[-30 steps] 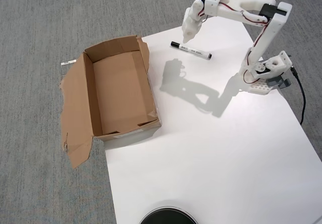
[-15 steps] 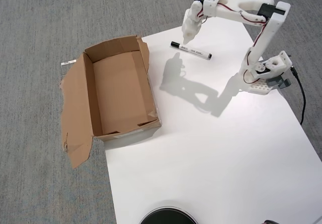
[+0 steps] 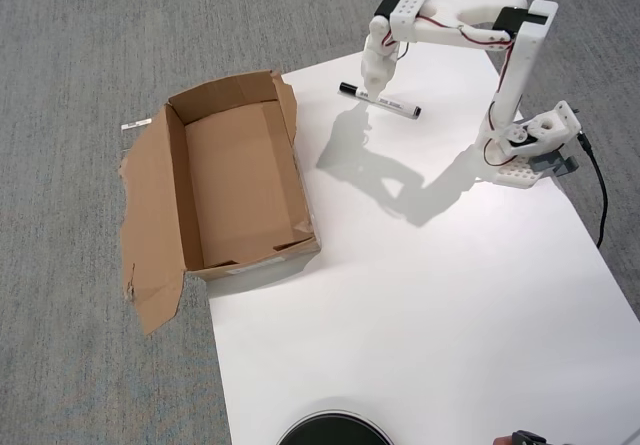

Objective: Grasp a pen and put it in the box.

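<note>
The pen [image 3: 396, 106], a slim white marker with a black cap at its left end, lies flat on the white sheet at the upper middle of the overhead view. My gripper [image 3: 372, 87] points down right over about the middle of the pen, its white fingers hiding part of the barrel. Whether the fingers touch the pen, or how far apart they stand, does not show from above. The box [image 3: 236, 180], brown cardboard with torn flaps, lies open and empty to the left, half on the carpet.
The arm's base [image 3: 525, 147] stands at the sheet's right edge, with a black cable [image 3: 600, 200] trailing off beside it. A small white label strip [image 3: 136, 123] lies on the grey carpet left of the box. A dark round object [image 3: 333, 431] sits at the bottom edge.
The arm's elbow has risen and straightened, and the gripper has moved down and onto the pen's line. The pen and box have not moved.
</note>
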